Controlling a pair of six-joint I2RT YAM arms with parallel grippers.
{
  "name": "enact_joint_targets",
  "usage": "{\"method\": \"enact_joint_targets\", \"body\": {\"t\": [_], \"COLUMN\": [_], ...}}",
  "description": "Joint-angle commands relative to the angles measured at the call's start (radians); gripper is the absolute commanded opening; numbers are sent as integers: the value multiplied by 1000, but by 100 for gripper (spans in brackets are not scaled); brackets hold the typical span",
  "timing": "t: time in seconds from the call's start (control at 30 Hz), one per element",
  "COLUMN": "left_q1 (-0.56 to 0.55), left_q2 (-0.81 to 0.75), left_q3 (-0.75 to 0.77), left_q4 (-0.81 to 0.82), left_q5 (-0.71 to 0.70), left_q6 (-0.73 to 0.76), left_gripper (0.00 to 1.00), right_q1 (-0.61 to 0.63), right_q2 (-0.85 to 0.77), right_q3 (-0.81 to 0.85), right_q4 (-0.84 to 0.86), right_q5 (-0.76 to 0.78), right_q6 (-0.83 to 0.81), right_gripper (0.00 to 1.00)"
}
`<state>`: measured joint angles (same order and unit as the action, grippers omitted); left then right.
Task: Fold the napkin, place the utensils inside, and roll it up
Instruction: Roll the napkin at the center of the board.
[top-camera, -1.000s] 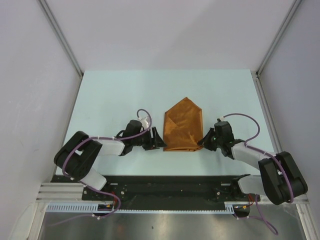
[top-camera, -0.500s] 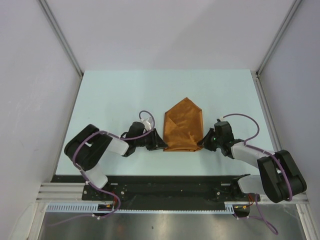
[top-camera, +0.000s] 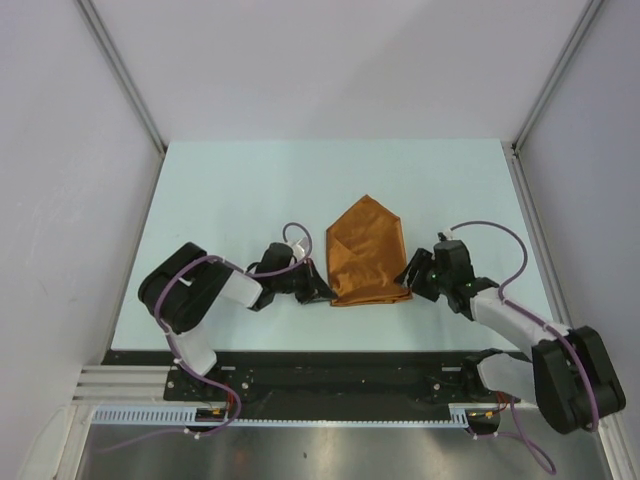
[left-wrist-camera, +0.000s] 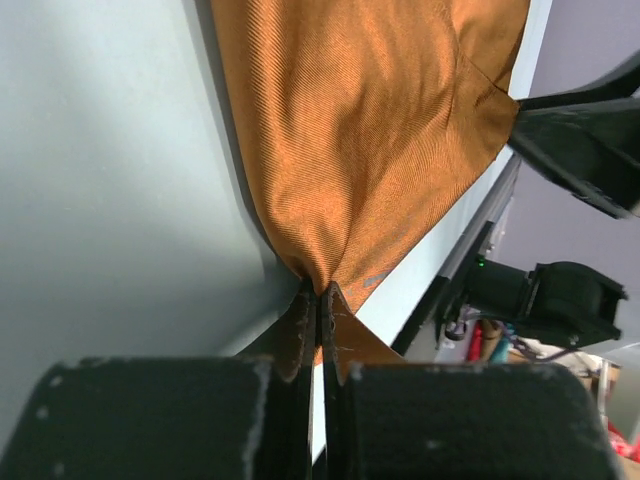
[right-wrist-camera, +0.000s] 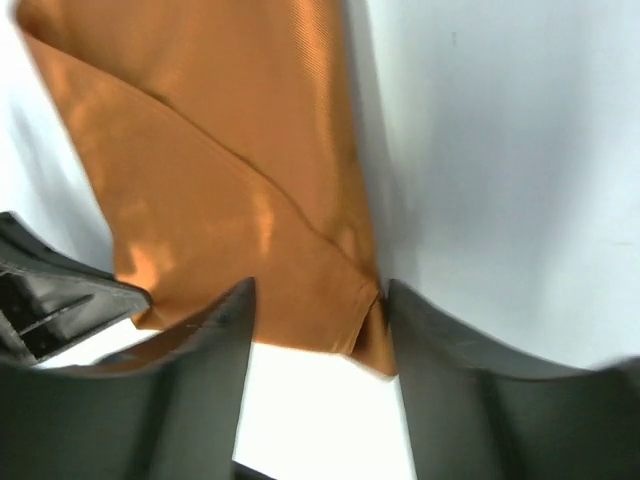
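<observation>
Near the middle of the pale bench (top-camera: 230, 190), a little toward its near edge: a rust-orange napkin (top-camera: 367, 252). Folded flat, with a point toward the far edge and a straight hem toward the near edge. Across its face, a diagonal fold line slanting from the left side down toward the near-right corner. Inside of the folds hidden; contents impossible to tell.

At the near-left corner, the left fingers (top-camera: 318, 290), low over the bench and reaching in from the left-edge side. Pressed together on that corner. In the left wrist view, a thin flap of orange cloth (left-wrist-camera: 370, 130) nipped between the two dark fingers (left-wrist-camera: 298, 325), with tight creases fanning away from the pinch and the corner lifted slightly off the surface.

At the near-right corner, the right fingers (top-camera: 412, 278), reaching in from the right-edge side. Spread wide in the right wrist view (right-wrist-camera: 205, 350), one on either side of the corner, with the cloth (right-wrist-camera: 220, 170) lying flat between them. Touching the napkin or just clear of it: cannot tell.
</observation>
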<state>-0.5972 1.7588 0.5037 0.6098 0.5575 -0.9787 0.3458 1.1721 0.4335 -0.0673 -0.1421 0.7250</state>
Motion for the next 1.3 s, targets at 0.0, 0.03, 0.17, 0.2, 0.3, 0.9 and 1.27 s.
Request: {"method": "enact_joint_targets", "body": {"t": [0.0, 0.03, 0.17, 0.2, 0.3, 0.9, 1.27], "left_q1": [-3, -3, 17, 30, 56, 120, 137], "left_q2": [18, 15, 18, 18, 36, 93, 93], "left_q3": [55, 59, 90, 93, 93, 119, 131], "left_q4": [-51, -57, -111, -117, -107, -136, -170], "left_q5": [84, 97, 122, 127, 165, 283, 292], "left_q6": [-55, -60, -58, -58, -74, -110, -94], "left_gripper": [0, 0, 0, 0, 0, 0, 0], "right_q1": [13, 21, 112, 137, 226, 855, 906], "right_q2": [-135, -176, -209, -203, -158, 218, 402], "right_q3": [74, 79, 103, 108, 145, 221, 263], "right_q4": [-114, -118, -123, -129, -161, 198, 189], "right_q5": [122, 134, 203, 241, 330, 670, 751], "right_q6": [-120, -139, -235, -261, -286, -805, -845], "right_gripper": [63, 64, 66, 67, 67, 70, 68]}}
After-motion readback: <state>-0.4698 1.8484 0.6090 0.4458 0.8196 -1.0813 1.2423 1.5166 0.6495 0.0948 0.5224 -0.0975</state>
